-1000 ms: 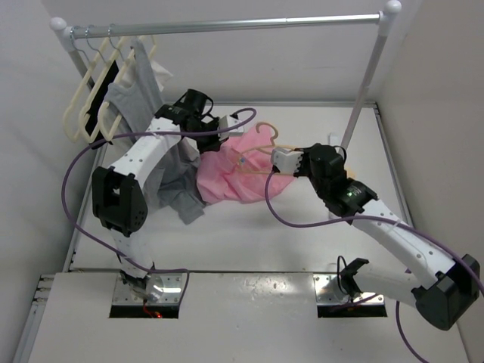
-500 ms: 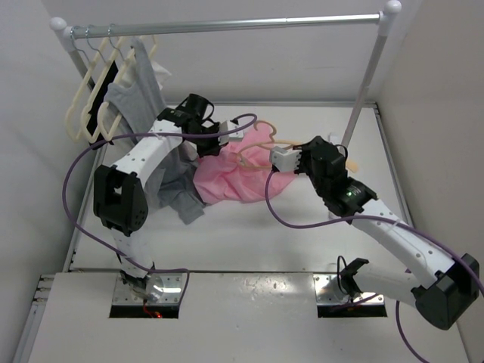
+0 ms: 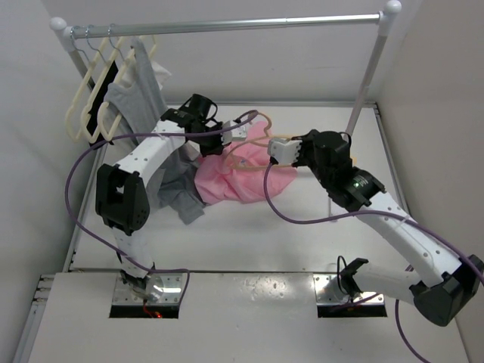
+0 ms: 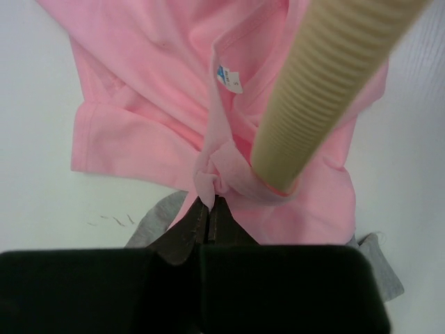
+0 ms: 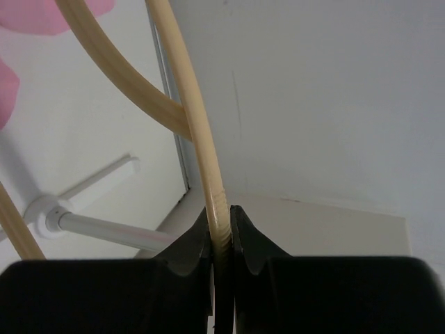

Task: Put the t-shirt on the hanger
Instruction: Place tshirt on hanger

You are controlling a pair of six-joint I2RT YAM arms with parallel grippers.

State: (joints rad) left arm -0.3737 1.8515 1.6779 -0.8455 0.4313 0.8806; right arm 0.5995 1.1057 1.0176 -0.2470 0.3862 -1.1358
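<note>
While the left tool (image 4: 208, 207) is pinching the shirt (image 4: 139, 104) at its neckline near the desk's (image 3: 249, 234) far edge, the right tool (image 5: 220, 221) is clamping the hanger (image 5: 186, 104), nosing one end into the neck; both shoulders apparently remaining undressed.

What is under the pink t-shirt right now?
A gray garment shows from under the t-shirt beside the left hand, lying on the white table. How far it runs beneath, and anything else there, is covered by the pink cloth.
</note>
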